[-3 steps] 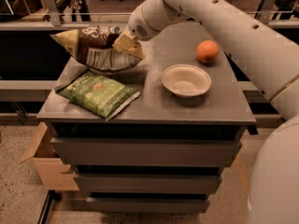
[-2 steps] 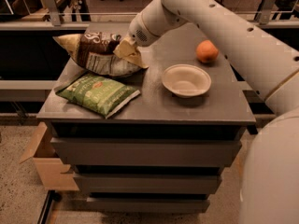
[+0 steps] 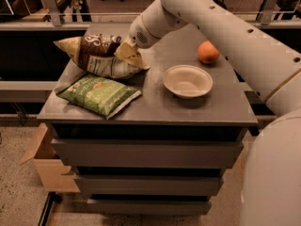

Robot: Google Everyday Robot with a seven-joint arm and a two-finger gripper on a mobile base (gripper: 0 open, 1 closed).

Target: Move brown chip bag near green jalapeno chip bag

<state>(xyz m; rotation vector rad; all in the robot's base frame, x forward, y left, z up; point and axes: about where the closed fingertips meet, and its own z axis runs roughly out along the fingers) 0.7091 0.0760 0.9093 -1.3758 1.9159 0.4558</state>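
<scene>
The brown chip bag (image 3: 96,55) is crinkled, dark brown with tan-yellow ends. It rests on the grey table (image 3: 188,105) at the back left. The green jalapeno chip bag (image 3: 99,94) lies flat just in front of it, and their edges touch or nearly touch. My gripper (image 3: 126,51) is at the brown bag's right end, right against its tan corner. The white arm reaches in from the upper right.
A white bowl (image 3: 187,81) stands at the table's middle right. An orange fruit (image 3: 208,52) sits behind it. A cardboard box (image 3: 43,161) is on the floor at the left. A rail runs behind the table.
The brown bag has come down and toward the green bag, from held slightly raised to resting on the table. The gripper lowered with it.
</scene>
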